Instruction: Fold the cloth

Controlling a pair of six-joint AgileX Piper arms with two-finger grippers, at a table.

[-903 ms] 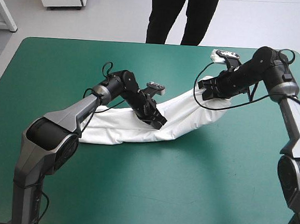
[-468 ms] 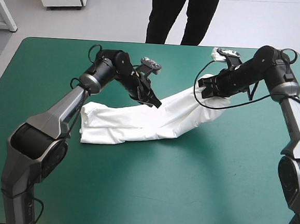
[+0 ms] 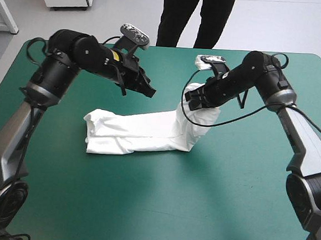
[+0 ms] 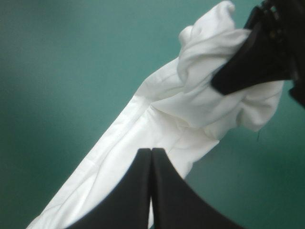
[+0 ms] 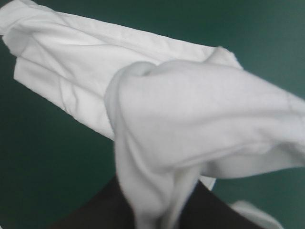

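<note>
While the T-shirt (image 3: pixel 143 132) lies along the teal-green cover (image 3: pixel 198 201), right jaws pinch its lifted end, left jaws closed, empty.

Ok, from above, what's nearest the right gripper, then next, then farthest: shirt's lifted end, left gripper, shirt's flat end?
1. T-shirt's lifted end, in the right gripper.
2. Left gripper, raised beside it.
3. T-shirt's flat end, lying leftmost.

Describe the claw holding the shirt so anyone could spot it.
On the teal-green table a white T-shirt lies in a long strip. The right claw holds its raised end, shut on the T-shirt; the left claw is shut on nothing, clear of it.
</note>
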